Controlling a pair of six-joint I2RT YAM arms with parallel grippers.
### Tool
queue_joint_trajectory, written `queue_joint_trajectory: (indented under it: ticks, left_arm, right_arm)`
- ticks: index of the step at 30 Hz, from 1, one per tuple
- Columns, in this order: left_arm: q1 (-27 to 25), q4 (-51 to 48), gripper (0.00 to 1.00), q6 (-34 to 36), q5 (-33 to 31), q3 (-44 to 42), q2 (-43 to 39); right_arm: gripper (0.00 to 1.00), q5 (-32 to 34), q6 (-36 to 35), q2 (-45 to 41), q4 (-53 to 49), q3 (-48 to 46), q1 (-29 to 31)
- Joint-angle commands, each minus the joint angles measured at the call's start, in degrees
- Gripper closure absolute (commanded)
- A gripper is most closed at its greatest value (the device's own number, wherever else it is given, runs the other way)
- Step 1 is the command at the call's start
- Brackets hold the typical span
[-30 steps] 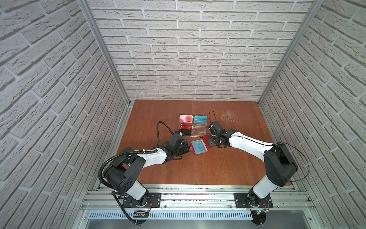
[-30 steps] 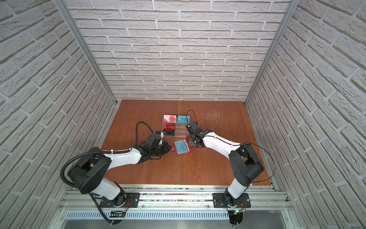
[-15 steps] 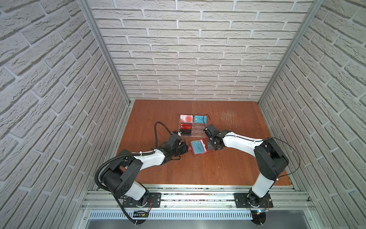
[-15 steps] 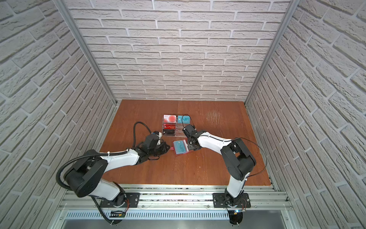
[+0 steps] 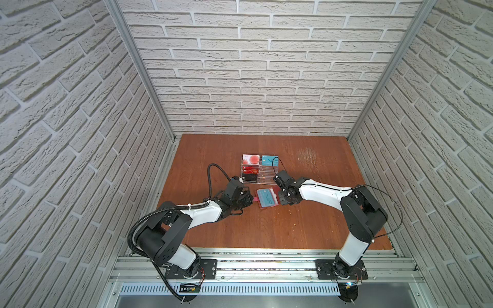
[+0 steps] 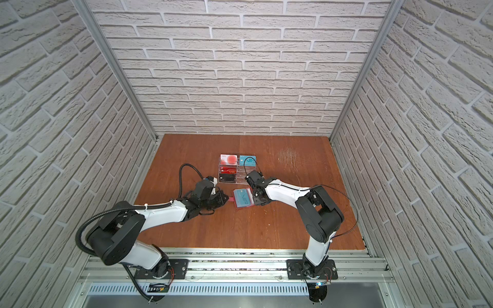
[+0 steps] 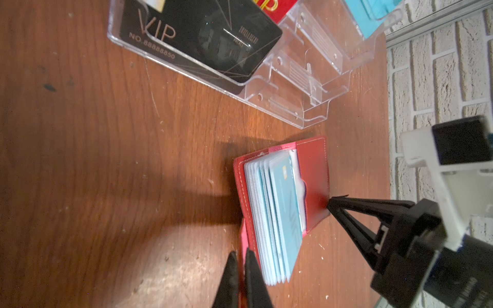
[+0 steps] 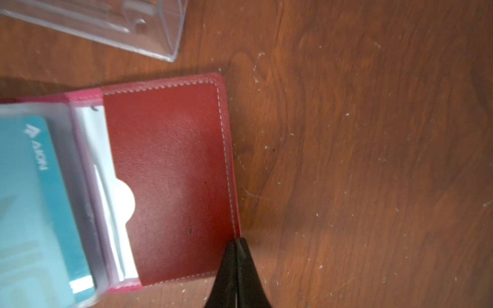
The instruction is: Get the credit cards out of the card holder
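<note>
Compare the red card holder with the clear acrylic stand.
The card holder is opaque red; the acrylic stand is see-through. The card holder lies open and flat, a teal card in its sleeve page; the stand rises in tiers, cards leaning in its slots. The left end effector and right end effector pinch the card holder; neither touches the stand. Both hold cards on the wooden table.

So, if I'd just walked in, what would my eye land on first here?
Two white-and-black arms meet over a small red card holder, lying open on the wooden table with a teal card showing in its clear sleeves. The left tool pinches its red tab, while the right tool, shut, touches the cover's edge. Just beyond it, toward the back wall, a clear stand displays more cards.
</note>
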Motion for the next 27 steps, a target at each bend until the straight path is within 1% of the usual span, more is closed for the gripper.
queue_joint_trajectory:
  ticks: [1, 5, 9, 13, 17, 18, 19, 22, 24, 26, 27]
  left_arm:
    - [0.47, 1.09, 1.00, 0.95, -0.14, -0.60, -1.06]
    - [0.47, 1.12, 1.00, 0.97, -0.23, -0.81, -1.61]
    - [0.47, 1.05, 1.00, 0.95, -0.38, -1.25, -2.41]
    - [0.71, 0.03, 1.00, 1.25, -0.83, -1.60, -3.41]
    - [1.48, -0.97, 0.99, 1.63, -0.58, -2.00, -4.12]
    - [1.74, -1.20, 0.97, 1.78, -0.53, -2.05, -4.29]
    - [2.00, -1.56, 0.94, 1.92, -0.49, -1.97, -4.43]
    - [2.88, -2.75, 0.76, 2.43, 0.15, -1.42, -4.75]
    - [3.58, -3.72, 0.69, 2.70, 0.75, -0.76, -5.04]
    - [4.28, -4.57, 0.59, 2.80, 1.46, -0.08, -5.65]
    - [4.56, -5.07, 0.56, 2.88, 1.65, 0.26, -6.07]
  right_arm:
    - [0.93, 0.18, -0.45, -1.77, -1.53, 3.85, 1.13]
    - [0.93, -0.34, -0.89, 0.44, -2.70, 7.56, 2.16]
    - [0.93, -1.96, -0.64, 2.99, -2.37, 9.20, 2.58]
    - [0.93, -4.97, -0.38, 4.16, -0.21, 8.40, 2.63]
    - [0.93, -9.94, -0.06, 4.09, 4.27, 5.45, 2.63]
    - [0.93, -11.02, 0.10, 4.00, 5.31, 4.74, 2.63]
    - [0.93, -12.06, 0.31, 3.87, 6.20, 4.01, 2.63]
    - [0.93, -13.95, 0.90, 3.35, 8.06, 2.14, 2.63]
    - [0.93, -14.91, 1.20, 2.67, 9.20, 0.94, 2.63]
    - [0.92, -16.22, 1.51, 1.76, 10.85, -0.55, 2.63]
    - [0.92, -16.67, 1.69, 1.35, 11.57, -1.08, 2.63]
